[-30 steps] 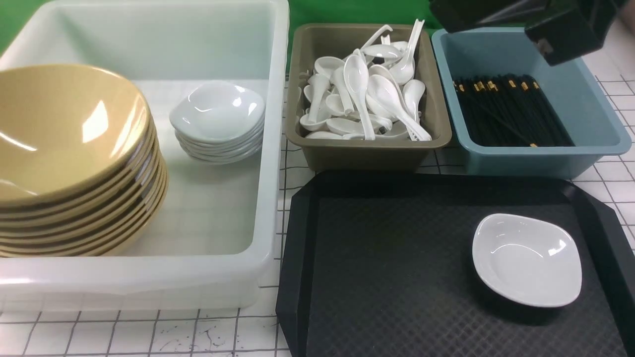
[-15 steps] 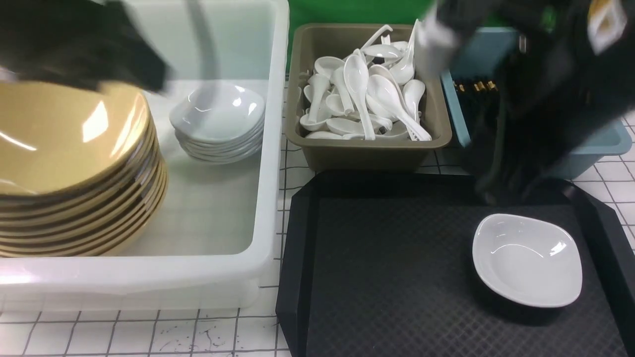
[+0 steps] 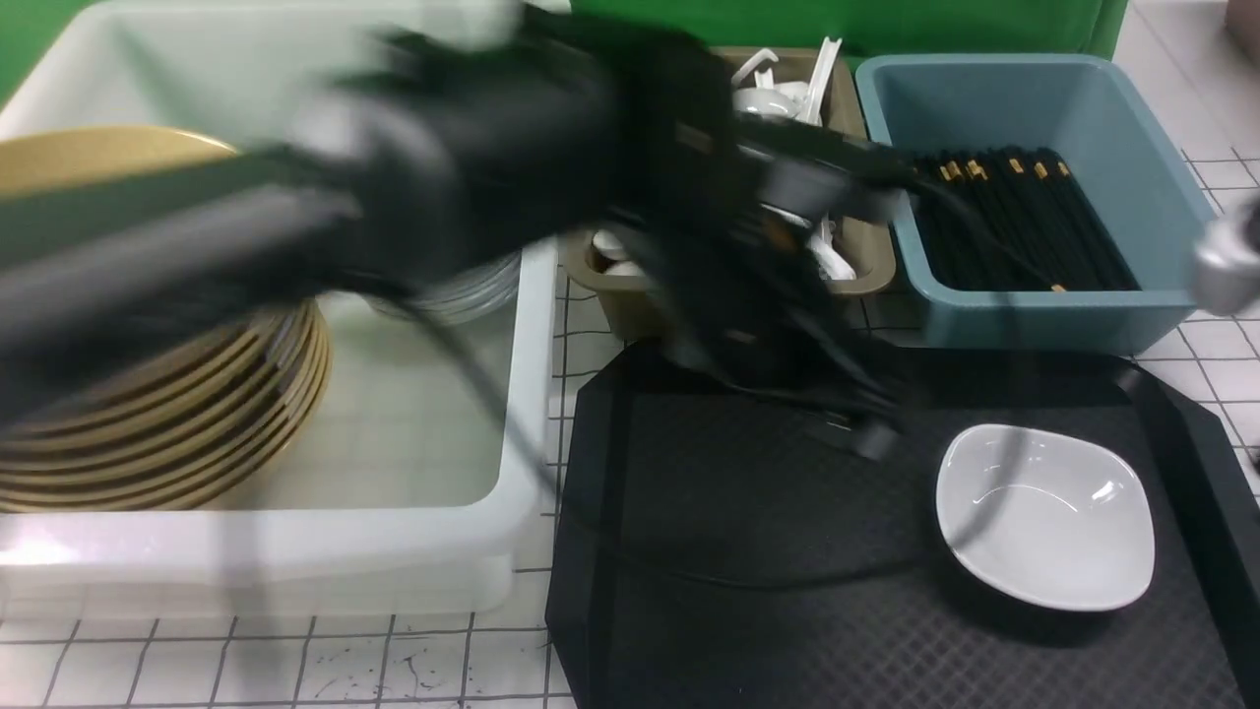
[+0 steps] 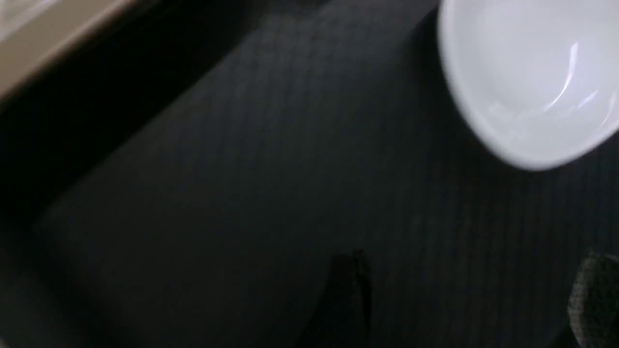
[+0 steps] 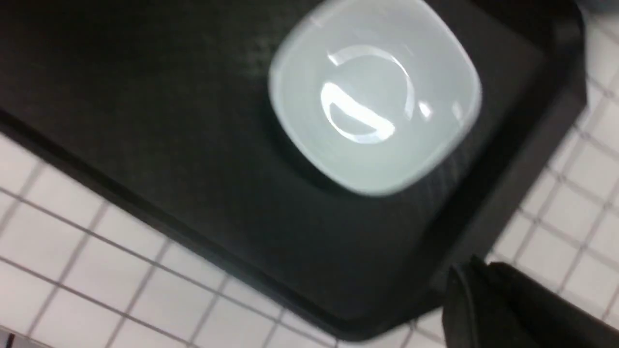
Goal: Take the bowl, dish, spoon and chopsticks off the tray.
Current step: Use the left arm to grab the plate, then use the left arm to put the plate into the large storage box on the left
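Note:
Only a small white dish [image 3: 1043,517] lies on the black tray [image 3: 748,551], at its right side. My left gripper [image 3: 858,435] is a motion blur above the tray's middle, just left of the dish. In the left wrist view it [image 4: 469,299] stands open and empty, with the dish [image 4: 532,82] ahead of it. My right gripper [image 5: 462,295] is shut and empty, over the white tiles beside the tray's rim [image 5: 508,193], with the dish [image 5: 375,96] in view. Yellow bowls [image 3: 197,404], spoons [image 3: 787,98] and chopsticks [image 3: 1014,222] lie in the containers.
A white tub [image 3: 295,551] at the left holds the stack of bowls. An olive bin [image 3: 866,271] with spoons and a blue bin [image 3: 1043,315] with chopsticks stand behind the tray. The left arm hides much of the tub and olive bin. A blurred piece of the right arm [image 3: 1226,261] shows at the right edge.
The left arm has swung from above the tub rightward over the tray toward the dish. The right arm has pulled away from the blue bin to the right edge.

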Available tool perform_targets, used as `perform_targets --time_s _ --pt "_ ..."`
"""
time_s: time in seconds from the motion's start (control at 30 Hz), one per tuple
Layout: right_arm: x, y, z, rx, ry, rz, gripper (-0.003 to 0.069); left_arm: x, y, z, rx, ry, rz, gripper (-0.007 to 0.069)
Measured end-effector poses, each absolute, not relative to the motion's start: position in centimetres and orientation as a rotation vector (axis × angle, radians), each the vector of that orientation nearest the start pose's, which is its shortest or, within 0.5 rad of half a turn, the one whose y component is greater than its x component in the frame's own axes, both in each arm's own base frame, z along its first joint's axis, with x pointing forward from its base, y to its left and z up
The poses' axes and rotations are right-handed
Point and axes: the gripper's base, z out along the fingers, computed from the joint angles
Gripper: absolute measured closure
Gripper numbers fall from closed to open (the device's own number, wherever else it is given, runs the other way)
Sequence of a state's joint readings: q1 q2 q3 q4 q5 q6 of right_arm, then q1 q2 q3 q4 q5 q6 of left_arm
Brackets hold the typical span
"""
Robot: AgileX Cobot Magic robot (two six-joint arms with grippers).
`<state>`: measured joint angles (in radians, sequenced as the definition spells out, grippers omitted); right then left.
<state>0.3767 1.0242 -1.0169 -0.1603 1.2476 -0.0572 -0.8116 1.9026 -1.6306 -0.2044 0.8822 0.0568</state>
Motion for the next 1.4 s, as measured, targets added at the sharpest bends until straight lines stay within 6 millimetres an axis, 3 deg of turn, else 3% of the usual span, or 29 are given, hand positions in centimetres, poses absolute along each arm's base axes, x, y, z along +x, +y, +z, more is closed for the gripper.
perform_targets --time_s 0.23,0.43,0.53,0.63,0.77,0.97,1.07,1.27,1.33,1.4 --pt "13.7 3.1 33.6 -0.548 2.642 -0.130 0.0609 30.4 -38.7 22.7 1.126 2.448 -0.509 0.0096" --pt "13.3 3.0 33.8 -0.568 2.619 -0.131 0.0609 32.5 -41.2 19.5 1.125 2.438 -0.513 0.0101" --pt "13.3 3.0 33.8 -0.575 2.614 -0.132 0.0609 32.8 -41.7 18.3 1.127 2.455 -0.521 0.0141" --pt "13.3 3.0 33.8 -0.575 2.610 -0.130 0.0609 32.9 -42.0 17.4 1.136 2.476 -0.519 0.0242" --pt "13.4 3.0 33.8 -0.574 2.605 -0.129 0.0609 33.0 -42.2 16.8 1.124 2.487 -0.535 0.0501" --pt "13.5 3.1 34.0 -0.576 2.587 -0.120 0.0609 32.6 -41.6 20.5 1.156 2.465 -0.540 0.0604" --pt "13.6 3.5 35.1 -0.613 2.532 -0.066 0.0609 32.9 -40.1 23.6 1.197 2.432 -0.471 0.0620" --pt "14.5 5.8 38.7 -0.744 2.315 0.167 0.0609 34.4 -32.8 35.4 1.055 2.282 -0.370 0.0620" --pt "15.4 6.9 39.8 -0.794 2.264 0.258 0.0609 34.6 -29.6 38.8 0.982 2.250 -0.328 0.0620" --pt "16.6 8.0 40.7 -0.846 2.229 0.334 0.0609 35.1 -25.1 41.8 0.880 2.248 -0.253 0.0620"
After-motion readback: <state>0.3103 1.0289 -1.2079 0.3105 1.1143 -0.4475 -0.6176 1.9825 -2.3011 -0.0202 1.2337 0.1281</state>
